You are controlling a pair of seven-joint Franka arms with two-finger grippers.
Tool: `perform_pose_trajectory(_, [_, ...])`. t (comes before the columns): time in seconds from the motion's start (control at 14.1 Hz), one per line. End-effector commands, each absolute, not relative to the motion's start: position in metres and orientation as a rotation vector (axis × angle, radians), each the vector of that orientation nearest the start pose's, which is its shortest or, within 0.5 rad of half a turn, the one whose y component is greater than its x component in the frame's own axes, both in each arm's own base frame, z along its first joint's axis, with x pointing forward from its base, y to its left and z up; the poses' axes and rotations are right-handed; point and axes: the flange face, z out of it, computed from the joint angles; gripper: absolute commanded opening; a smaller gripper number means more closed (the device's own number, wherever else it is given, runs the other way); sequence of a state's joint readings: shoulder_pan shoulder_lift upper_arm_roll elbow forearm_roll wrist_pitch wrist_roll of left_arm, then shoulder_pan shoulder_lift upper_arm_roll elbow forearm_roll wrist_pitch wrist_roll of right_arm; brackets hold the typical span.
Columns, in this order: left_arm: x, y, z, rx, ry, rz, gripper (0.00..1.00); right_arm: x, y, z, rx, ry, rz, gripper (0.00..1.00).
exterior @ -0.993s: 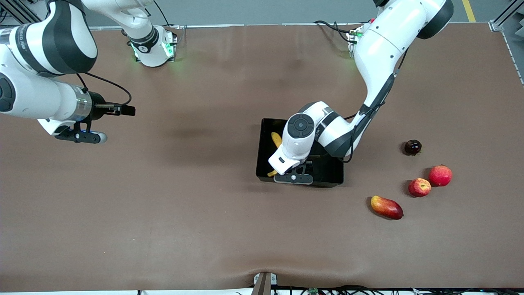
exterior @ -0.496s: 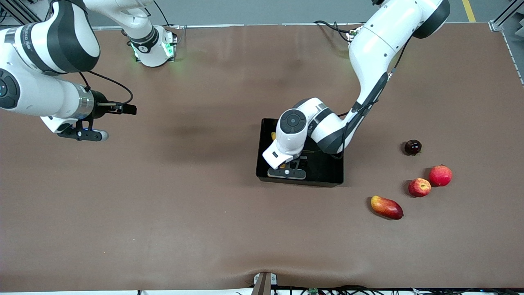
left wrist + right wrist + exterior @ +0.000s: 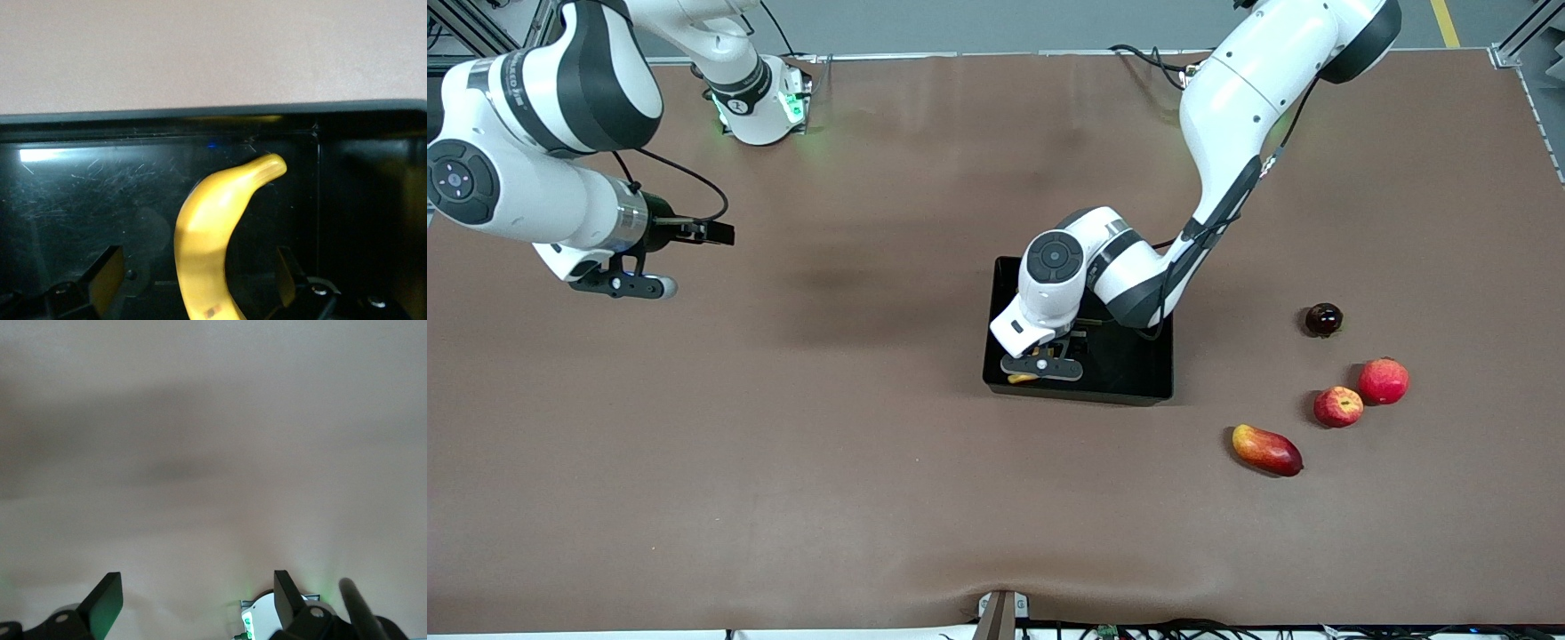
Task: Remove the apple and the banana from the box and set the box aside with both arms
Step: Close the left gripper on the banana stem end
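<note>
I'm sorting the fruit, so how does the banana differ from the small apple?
The banana is long, curved and plain yellow; the apple is small, round and red with yellowish streaks. The banana lies in the black tray, under the left gripper; the apple sits on the table toward the left arm's end. Neither is gripped.

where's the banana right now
The banana lies in the black tray near the middle of the table, by the wall toward the right arm's end. The open left gripper is directly over it, a finger on each side.
</note>
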State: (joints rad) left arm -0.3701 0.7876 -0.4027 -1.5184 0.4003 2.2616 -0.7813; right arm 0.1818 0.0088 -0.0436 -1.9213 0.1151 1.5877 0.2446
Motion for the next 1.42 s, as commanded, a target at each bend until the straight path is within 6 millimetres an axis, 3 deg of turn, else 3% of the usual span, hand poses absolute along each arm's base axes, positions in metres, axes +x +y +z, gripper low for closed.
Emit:
perform_pose_trajectory(0.0, [0.54,-0.455,0.223,-3.113,0.227,-0.061,1.0,0.505,0.086,0.459,-3.031,0.221,0.52,1.0])
perform_pose_trajectory(0.35, [0.532,-0.463,0.217,-3.11,0.243,-0.048,1.0,0.496,0.094,0.45,-3.014,0.215,0.467,1.0])
perform_pose_trajectory(0.57, [0.527,-0.466,0.206,-3.105,0.258,-0.026,0.9,0.493,0.096,0.447,-3.015,0.211,0.44,1.0])
perform_pose_trajectory(0.64, [0.524,-0.468,0.204,-3.102,0.264,-0.022,0.8,0.493,0.096,0.443,-3.015,0.212,0.444,1.0])
perform_pose_trajectory(0.99, [0.518,-0.475,0.202,-3.1,0.276,-0.019,0.03,0.491,0.097,0.442,-3.014,0.21,0.438,1.0])
perform_pose_trajectory(1.13, [0.523,-0.472,0.209,-3.1,0.267,-0.037,0.0,0.491,0.099,0.441,-3.01,0.207,0.441,1.0])
perform_pose_trajectory(1.35, [0.538,-0.455,0.235,-3.071,0.232,-0.06,0.0,0.491,0.101,0.439,-2.993,0.214,0.442,1.0])
